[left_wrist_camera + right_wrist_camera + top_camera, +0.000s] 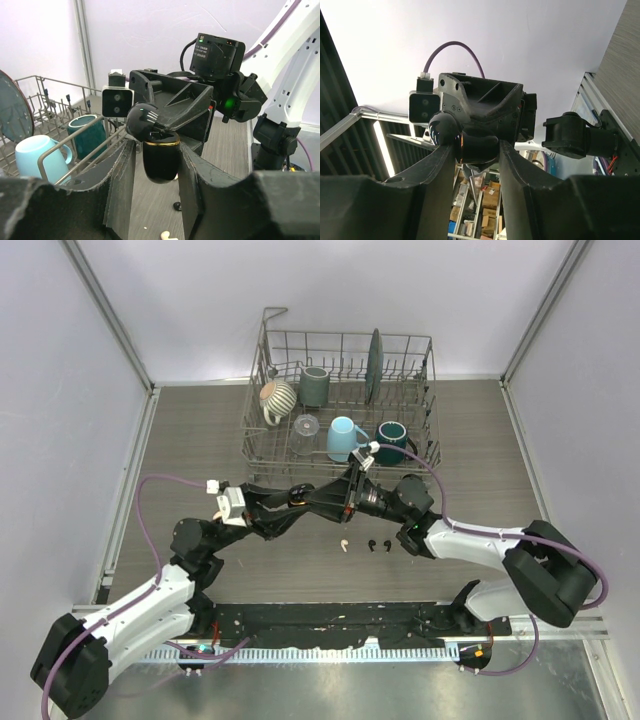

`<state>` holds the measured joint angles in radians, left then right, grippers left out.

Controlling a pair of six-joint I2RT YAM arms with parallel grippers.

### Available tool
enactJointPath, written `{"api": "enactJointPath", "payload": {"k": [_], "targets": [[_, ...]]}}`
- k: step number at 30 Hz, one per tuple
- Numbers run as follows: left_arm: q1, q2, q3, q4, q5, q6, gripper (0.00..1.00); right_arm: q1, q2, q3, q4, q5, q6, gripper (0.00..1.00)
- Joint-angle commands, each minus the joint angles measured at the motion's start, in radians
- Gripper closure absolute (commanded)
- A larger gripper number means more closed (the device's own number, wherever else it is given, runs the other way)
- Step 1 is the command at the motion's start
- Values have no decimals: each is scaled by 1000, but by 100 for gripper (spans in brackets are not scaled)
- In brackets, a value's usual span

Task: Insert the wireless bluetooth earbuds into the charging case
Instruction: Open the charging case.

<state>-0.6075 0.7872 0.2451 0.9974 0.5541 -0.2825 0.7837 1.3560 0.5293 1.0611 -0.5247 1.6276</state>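
Observation:
A black charging case (161,162) with a gold rim hangs above the table with its lid (142,120) open. My left gripper (157,165) is opening around its body. My right gripper (477,150) faces it and is shut on the same case (480,147). In the top view the two grippers meet mid-table, left (336,502) and right (352,496), with the case in sight between them. Below them on the table lie one cream earbud (344,543) and two black earbuds (371,545) (386,544). The left wrist view shows a black one (177,205) and the cream one (167,235). I see no second cream earbud.
A wire dish rack (432,375) stands at the back. It holds a light blue mug (343,437), a dark teal mug (392,440), a grey-green mug (315,386), a striped mug (278,397), a glass (307,425) and a dark plate (374,365). Walls close both sides.

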Motion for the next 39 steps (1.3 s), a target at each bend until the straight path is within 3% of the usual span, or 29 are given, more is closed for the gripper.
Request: {"api": "enactJointPath", "payload": {"k": [1,14,20,24,28,29,31,32,35,39], "targets": [[0,-6,63,0,-31,-53,57,5,-63,14,-16,17,-81,99],[0,14,77,-14,-13,-57,57,8,-67,29,-26,17,-100,99],[0,47,83,4,26,-55,76,8,-63,34,-16,12,-86,99],[0,60,80,17,27,-66,75,8,-64,35,-9,9,-77,99],[0,63,83,17,44,-52,100,8,-58,34,-9,6,-74,99],[0,66,82,14,47,-49,100,8,-58,34,-6,6,-74,98],[0,61,79,14,50,-40,100,8,-57,29,8,2,-71,85],[0,58,77,14,46,-35,100,8,-57,26,16,5,-68,67],[0,34,59,14,4,-17,100,6,-73,6,33,17,-77,44],[0,-9,45,-28,-28,17,100,6,-138,-25,-50,57,-133,31]]}}
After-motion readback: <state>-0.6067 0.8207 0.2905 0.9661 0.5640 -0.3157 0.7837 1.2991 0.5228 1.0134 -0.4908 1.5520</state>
